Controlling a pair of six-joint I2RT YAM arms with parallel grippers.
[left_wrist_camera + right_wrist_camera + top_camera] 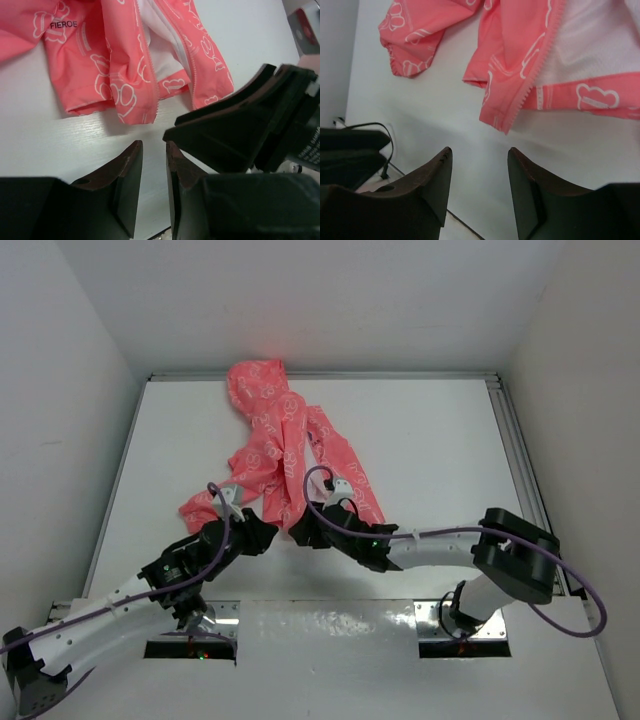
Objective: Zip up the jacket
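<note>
The coral-pink jacket [275, 440] lies unzipped on the white table, hood at the far side and bottom hem toward the arms. In the left wrist view the jacket [125, 65] shows its two front edges apart, with white lining between them. My left gripper [154, 145] hovers just short of the hem, jaws a narrow gap apart and empty. My right gripper [480, 150] stands open and empty, a little short of the jacket's [510, 45] zipper edge [537, 75]. From above, the left gripper [262, 532] and right gripper [303, 530] sit close together at the hem.
The right gripper's black body [240, 125] crowds the left wrist view. White walls enclose the table [450, 440] on three sides, and a metal rail [515, 460] runs along its right edge. Purple cables loop over both arms.
</note>
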